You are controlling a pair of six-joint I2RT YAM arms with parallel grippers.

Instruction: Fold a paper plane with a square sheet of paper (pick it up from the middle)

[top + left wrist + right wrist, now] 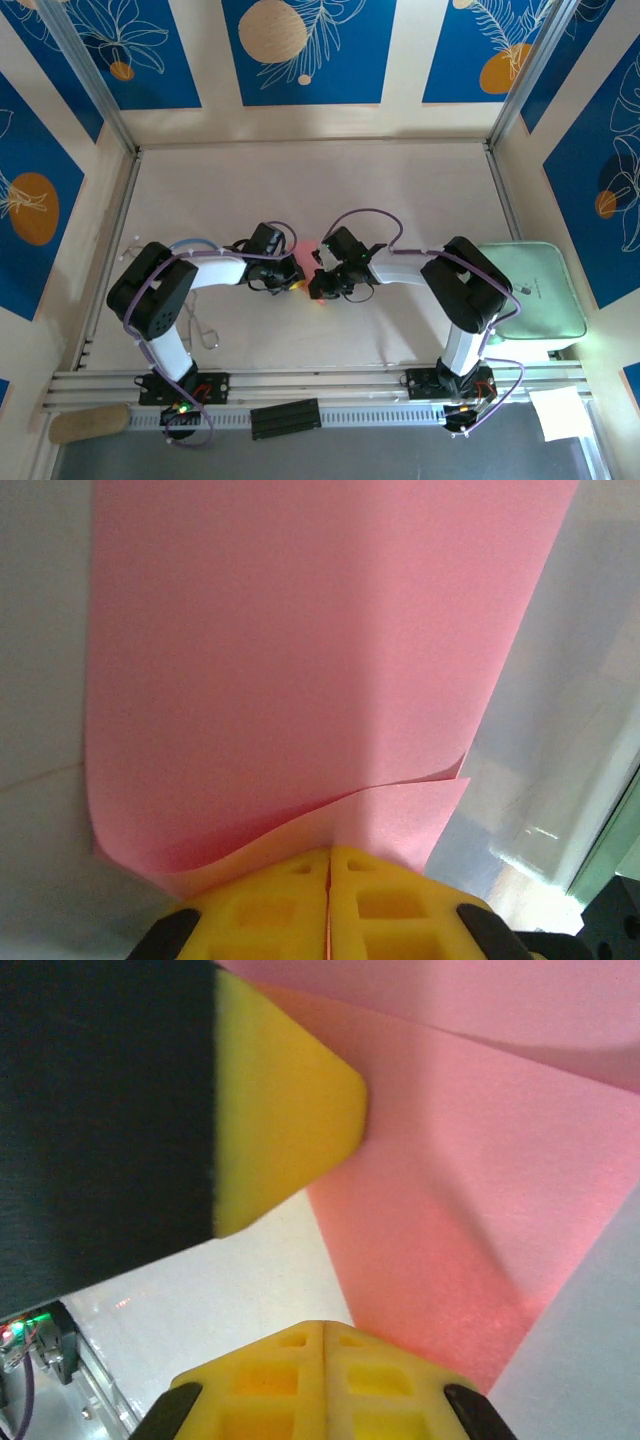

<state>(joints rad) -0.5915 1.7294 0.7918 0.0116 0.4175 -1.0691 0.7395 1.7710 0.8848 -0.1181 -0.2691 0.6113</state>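
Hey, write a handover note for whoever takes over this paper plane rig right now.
Left gripper: jaws shut on the paper.
Right gripper: jaws shut at the paper's edge; hold unclear.
Paper: between both grippers, mid table, curled over on itself.
Done: paper gripped, first bend started.
Left: crease it and make every fold; no plane shape yet.

The overhead view is evenly bright and sharp, with soft shadows on the table [300, 180]. Ahead of the left claw [329, 865] the pink paper [280, 650] is blurred and paler toward the claw's right, where glare whitens the table. Ahead of the right claw [323, 1335] a soft shadow crosses the paper; the yellow foam pad [280, 1110] is unfocused.
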